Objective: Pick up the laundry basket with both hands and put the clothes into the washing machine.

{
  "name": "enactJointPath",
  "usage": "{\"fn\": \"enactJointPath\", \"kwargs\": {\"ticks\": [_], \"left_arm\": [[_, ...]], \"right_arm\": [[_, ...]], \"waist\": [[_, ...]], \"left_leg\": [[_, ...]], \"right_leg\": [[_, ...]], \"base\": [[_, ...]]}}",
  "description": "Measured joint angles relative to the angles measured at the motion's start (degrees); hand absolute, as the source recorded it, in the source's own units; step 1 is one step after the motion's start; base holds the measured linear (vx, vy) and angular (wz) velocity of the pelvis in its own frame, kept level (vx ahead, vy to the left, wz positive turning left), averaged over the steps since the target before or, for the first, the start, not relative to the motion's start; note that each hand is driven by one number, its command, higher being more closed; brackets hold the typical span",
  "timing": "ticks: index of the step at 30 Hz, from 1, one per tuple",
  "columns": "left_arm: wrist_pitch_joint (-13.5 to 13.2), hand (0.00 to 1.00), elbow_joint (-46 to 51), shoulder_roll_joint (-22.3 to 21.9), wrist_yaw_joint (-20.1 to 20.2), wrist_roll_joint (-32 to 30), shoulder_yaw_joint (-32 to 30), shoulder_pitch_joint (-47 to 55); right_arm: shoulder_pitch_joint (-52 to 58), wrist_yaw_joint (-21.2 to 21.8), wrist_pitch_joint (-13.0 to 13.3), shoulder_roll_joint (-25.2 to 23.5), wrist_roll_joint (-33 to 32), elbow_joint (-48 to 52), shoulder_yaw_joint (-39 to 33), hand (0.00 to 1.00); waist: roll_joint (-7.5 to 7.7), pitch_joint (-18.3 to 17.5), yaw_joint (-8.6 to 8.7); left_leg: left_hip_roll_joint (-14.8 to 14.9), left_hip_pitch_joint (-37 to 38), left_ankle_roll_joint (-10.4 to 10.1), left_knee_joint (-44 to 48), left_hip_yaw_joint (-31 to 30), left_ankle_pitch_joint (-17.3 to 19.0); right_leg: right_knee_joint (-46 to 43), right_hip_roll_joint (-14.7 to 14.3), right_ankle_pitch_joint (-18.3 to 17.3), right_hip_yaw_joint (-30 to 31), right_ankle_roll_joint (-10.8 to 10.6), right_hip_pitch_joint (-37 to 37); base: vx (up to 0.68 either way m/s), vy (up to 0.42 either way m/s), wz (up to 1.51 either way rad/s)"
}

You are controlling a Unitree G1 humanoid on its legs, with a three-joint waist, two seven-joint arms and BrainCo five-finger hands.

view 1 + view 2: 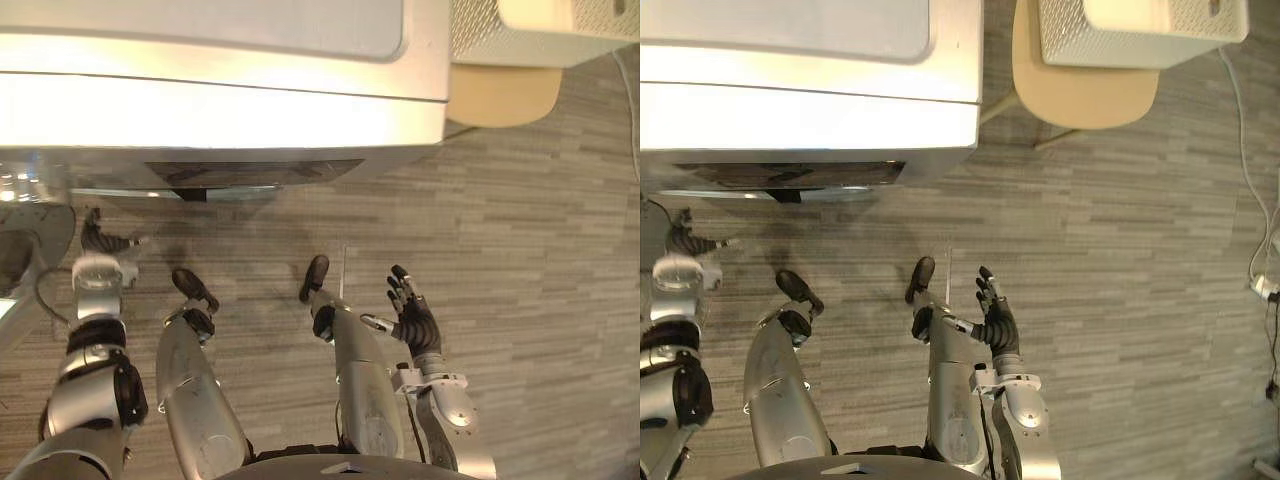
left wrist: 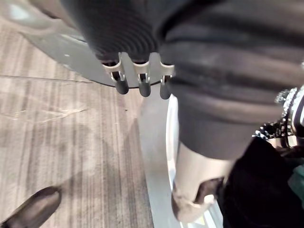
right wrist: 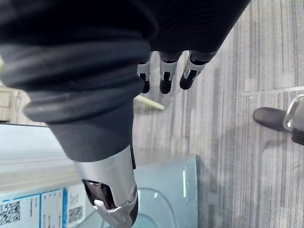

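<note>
Right eye view: laundry basket (image 1: 1070,40) sits on chair (image 1: 1080,100), long axis left-right.

A tan chair seat (image 1: 1085,95) is seen at the far side, carried on thin legs over a grey plank floor (image 1: 1120,300). A white cable (image 1: 1244,140) is laid along the floor to its right, ended by a white plug (image 1: 1264,287).

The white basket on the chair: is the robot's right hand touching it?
Apart. The right eye view shows the right hand open, with bare floor between it and the basket on the chair.
</note>
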State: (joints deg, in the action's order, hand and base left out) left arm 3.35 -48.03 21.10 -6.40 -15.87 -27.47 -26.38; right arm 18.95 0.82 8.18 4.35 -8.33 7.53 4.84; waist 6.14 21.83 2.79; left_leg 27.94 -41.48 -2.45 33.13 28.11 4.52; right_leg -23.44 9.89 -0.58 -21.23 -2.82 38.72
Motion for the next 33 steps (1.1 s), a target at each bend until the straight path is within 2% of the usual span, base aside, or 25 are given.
{"fn": "enactJointPath", "kwargs": {"ticks": [3, 5, 8, 11, 14, 16, 18, 20, 21, 22, 23, 25, 26, 27, 28, 31, 33], "left_arm": [[-0.33, 0.0, -0.01, -3.02, -1.54, 1.84, 0.13, 3.96], [-1.84, 0.0, -0.04, -5.86, -3.14, 4.36, 0.82, 7.22], [-3.51, 0.0, -0.59, -8.87, -4.72, 5.96, 4.04, 12.25], [-4.63, 0.0, -2.83, -12.03, -5.7, 6.35, 8.48, 17.22], [-5.27, 0.0, -5.57, -15.44, -5.46, 6.71, 15.3, 21.65], [-6.21, 0.0, -7.72, -16.48, -5.44, 6.79, 18.96, 22.42], [-6.75, 0.0, -7.83, -17.32, -5.35, 7.38, 20.44, 22.73], [-7.31, 0.0, -8.41, -17.72, -5.26, 8.06, 21.3, 23.23], [-7.59, 0.0, -8.92, -17.68, -5.23, 8.36, 21.26, 23.53], [-7.69, 0.0, -9.31, -17.57, -4.87, 9.05, 21.18, 24.52], [-7.83, 0.0, -9.26, -17.37, -4.45, 10.03, 20.73, 25.7], [-8.06, 0.0, -9.25, -17.33, -4.11, 11.32, 20.75, 27.29], [-8.5, 0.0, -9.21, -17.54, -3.83, 12.38, 20.74, 28.53], [-8.59, 0.0, -9.24, -17.59, -3.71, 12.84, 20.66, 28.7], [-8.59, 0.0, -9.35, -18.07, -3.21, 13.88, 20.01, 29.19], [-8.75, 0.0, -9.58, -19.51, -2.38, 18.87, 16.78, 30.67], [-8.79, 0.0, -10.11, -19.44, -1.51, 22.36, 16.26, 30.85]], "right_arm": [[-0.18, -0.04, -0.09, 0.37, 2.26, -2.81, 0.28, 0.0], [-0.25, -0.19, -0.23, 0.53, 3.85, -6.28, 0.69, 0.0], [-1.52, -0.63, -0.79, 0.44, 4.29, -13.24, 0.75, 0.0], [-3.55, -1.73, -1.26, -0.56, 5.22, -21.64, 0.48, 0.0], [-4.98, -2.97, -2.26, -2.19, 8.14, -32.0, -0.86, 0.0], [-9.65, -3.67, -2.38, -1.46, 8.86, -40.32, -2.53, 0.0], [-13.18, -4.17, -3.04, -0.91, 10.01, -46.56, -4.12, 0.0], [-14.47, -4.7, -3.47, -0.07, 10.47, -50.79, -5.34, 0.0], [-15.11, -4.71, -3.46, -0.09, 10.32, -51.58, -5.69, 0.0], [-15.96, -4.7, -3.42, -0.25, 10.3, -53.48, -5.65, 0.0], [-16.44, -4.71, -3.4, -0.29, 10.25, -55.88, -5.79, 0.0], [-16.45, -4.7, -3.45, -0.18, 10.11, -58.75, -6.53, 0.0], [-16.4, -4.7, -3.55, -0.4, 9.69, -60.96, -7.49, 0.0], [-16.5, -4.69, -3.69, -0.43, 9.6, -61.79, -7.77, 0.0], [-16.72, -4.69, -3.89, -0.31, 9.17, -63.16, -8.37, 0.0], [-16.93, -4.67, -4.94, 0.9, 8.69, -66.04, -8.25, 0.0], [-17.14, -4.66, -5.0, 0.92, 8.63, -67.04, -8.31, 0.0]], "waist": [[0.01, -0.22, -0.76], [-0.03, -0.35, -0.97], [-0.14, -1.05, -1.66], [-0.91, -2.46, -2.56], [-2.59, -5.43, -2.42], [-3.63, -6.83, -1.82], [-4.13, -7.38, -1.24], [-4.39, -8.03, -0.85], [-4.58, -8.11, -0.71], [-4.24, -8.47, -0.28], [-4.3, -9.31, -0.52], [-4.8, -11.76, -1.07], [-4.47, -13.57, -1.53], [-4.55, -13.78, -1.98], [-5.62, -14.3, -2.7], [-7.18, -15.93, -4.63], [-7.08, -15.93, -4.98]], "left_leg": [[-0.34, 3.61, -0.45, 0.16, -0.45, 0.56], [-1.15, 6.74, -0.87, 0.83, -1.55, 1.41], [-2.54, 11.13, -1.39, 1.17, -2.66, 2.6], [-3.34, 15.74, -1.63, 1.69, -2.7, 3.85], [-5.57, 20.24, -1.95, -0.25, -1.69, 4.36], [-7.55, 21.87, -1.91, -2.83, -1.28, 4.3], [-9.18, 22.96, -1.73, -4.28, -1.42, 4.18], [-10.75, 24.65, -1.69, -6.44, -1.42, 4.18], [-10.79, 25.21, -1.58, -6.77, -1.37, 4.11], [-11.2, 26.69, -0.84, -7.33, -1.63, 3.58], [-12.0, 27.6, -1.08, -7.51, -2.86, 3.52], [-13.6, 28.37, -2.43, -10.64, -5.34, 2.63], [-14.99, 29.62, -3.16, -13.66, -6.29, 1.8], [-15.37, 30.29, -3.3, -14.8, -6.67, 1.23], [-15.23, 31.39, -3.28, -16.59, -7.73, -0.23], [-13.16, 33.37, -3.0, -18.43, -8.07, -2.31], [-12.63, 33.5, -3.05, -18.6, -9.01, -3.68]], "right_leg": [[-2.03, 0.77, -1.65, -0.05, -0.13, -3.16], [-4.38, 2.04, -3.76, -0.42, -0.44, -6.31], [-7.09, 4.03, -6.24, -1.13, -0.93, -10.88], [-7.79, 5.0, -7.45, -1.19, -1.34, -15.36], [-5.12, 6.07, -7.03, -0.63, -2.34, -19.28], [0.07, 5.75, -3.85, 0.41, -2.95, -21.08], [2.52, 5.92, -2.46, 0.94, -2.67, -22.26], [2.82, 5.89, -2.8, 2.8, -2.38, -23.49], [0.9, 5.78, -3.88, 3.7, -1.17, -23.42], [-5.02, 5.51, -5.95, 5.05, -1.35, -24.33], [-5.94, 5.51, -7.4, 5.23, -2.37, -25.82], [-2.43, 4.2, -7.66, 6.74, -3.24, -28.28], [1.75, 3.57, -8.24, 7.26, -4.35, -30.48], [3.47, 3.36, -8.11, 7.16, -5.59, -31.48], [6.31, 2.05, -7.4, 6.41, -5.38, -33.48], [15.45, -1.81, -3.65, 6.18, -4.67, -38.63], [18.73, -3.03, -1.98, 5.18, -4.3, -40.83]], "base": [[0.01, 0.021, 0.13], [-0.01, 0.018, 0.3], [-0.02, 0.002, 0.28], [-0.01, 0.022, 0.09], [-0.02, 0.077, 0.02], [-0.01, 0.104, -0.26], [-0.01, 0.108, -0.18], [0.0, 0.065, 0.05], [0.01, -0.012, 0.23], [0.04, -0.078, 0.35], [0.05, -0.092, 0.44], [0.07, -0.087, 0.43], [0.12, -0.085, 0.35], [0.14, -0.11, 0.2], [0.07, -0.093, 0.05], [0.07, -0.088, -0.16], [0.1, -0.068, 0.08]]}}
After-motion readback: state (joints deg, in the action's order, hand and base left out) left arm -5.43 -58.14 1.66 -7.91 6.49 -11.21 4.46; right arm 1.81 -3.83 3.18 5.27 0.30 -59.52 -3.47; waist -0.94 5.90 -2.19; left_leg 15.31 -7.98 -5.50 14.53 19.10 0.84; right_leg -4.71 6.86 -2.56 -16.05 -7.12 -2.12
